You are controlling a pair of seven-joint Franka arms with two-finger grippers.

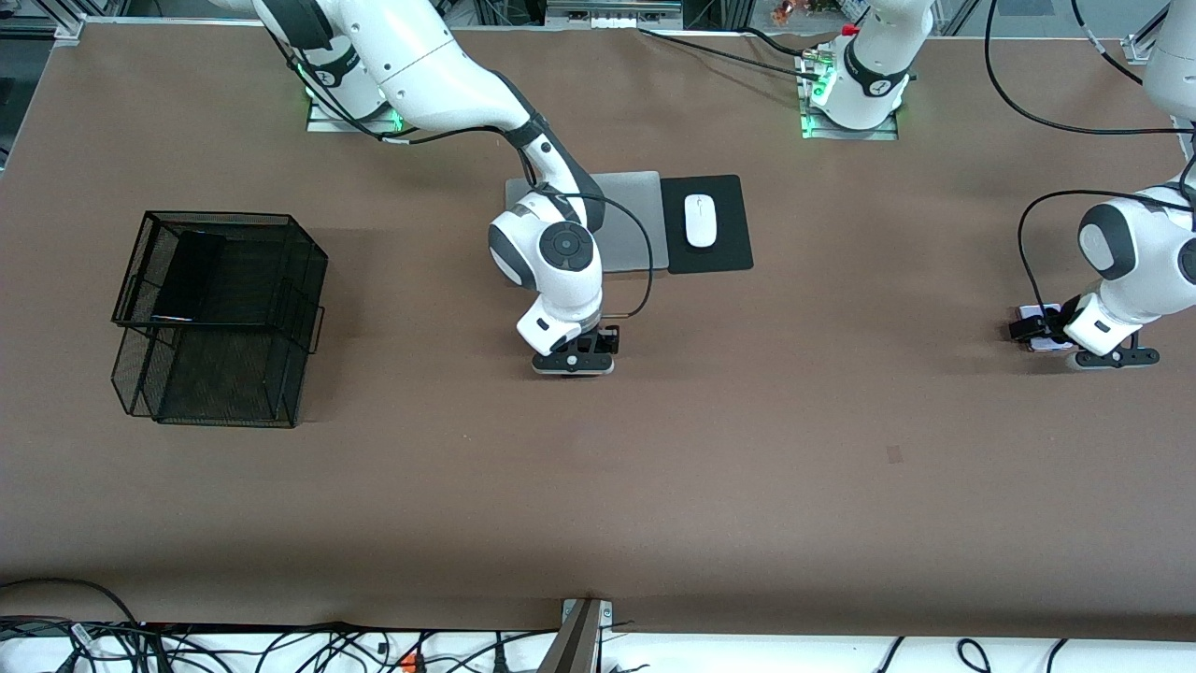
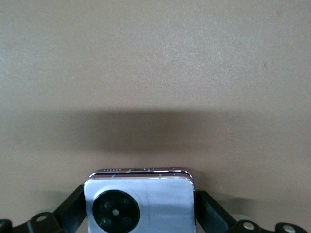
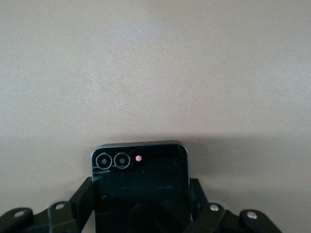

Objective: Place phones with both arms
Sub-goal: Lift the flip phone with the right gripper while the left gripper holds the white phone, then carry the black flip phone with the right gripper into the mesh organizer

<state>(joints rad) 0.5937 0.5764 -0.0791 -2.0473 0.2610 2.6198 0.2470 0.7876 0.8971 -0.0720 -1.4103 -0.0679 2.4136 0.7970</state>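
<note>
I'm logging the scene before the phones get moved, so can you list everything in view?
table: one, brown, under everything.
mesh organiser: one, black, two-tier, toward the right arm's end.
slab phone: one, black, in the organiser's upper tier.
laptop: one, silver, closed, mid-table near the bases, partly hidden by the right arm.
mouse pad: one, black, beside the laptop.
mouse: one, white, on the pad.
black folded phone: one, on the table, nearer the front camera than the laptop.
lilac phone: one, on the table at the left arm's end.
right gripper: black, shut on the black folded phone.
left gripper: black, down at the lilac phone.
</note>
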